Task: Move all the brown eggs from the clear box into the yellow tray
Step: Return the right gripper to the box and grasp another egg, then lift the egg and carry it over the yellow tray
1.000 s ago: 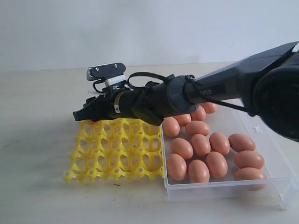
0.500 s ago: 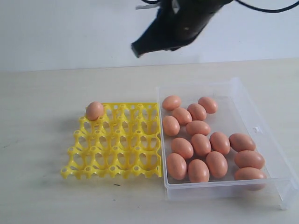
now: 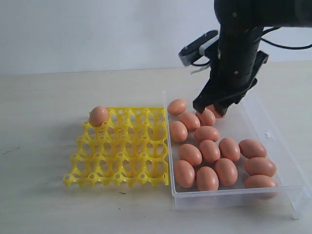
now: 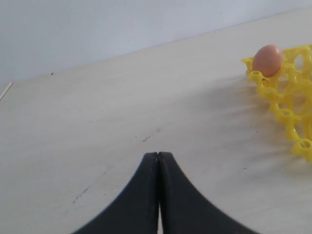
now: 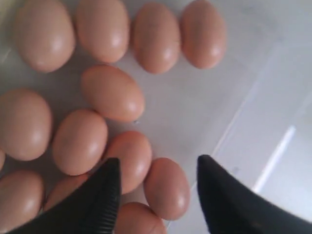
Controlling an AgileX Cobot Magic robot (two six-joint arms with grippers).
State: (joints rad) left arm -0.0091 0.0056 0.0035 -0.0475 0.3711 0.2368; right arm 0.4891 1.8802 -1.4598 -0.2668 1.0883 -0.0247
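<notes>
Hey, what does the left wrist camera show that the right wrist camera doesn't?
Only the left wrist view: the left arm's black fingers, pressed shut over the pale table, and a corner of the bright yellow plastic lattice egg tray with one smooth brown egg sitting on it.
Only the right wrist view: the right arm's black fingers, spread open above the large clear plastic box and the loose brown eggs lying on its floor.
Shared: each shows its own fingers and brown eggs, but no single object appears in both.
</notes>
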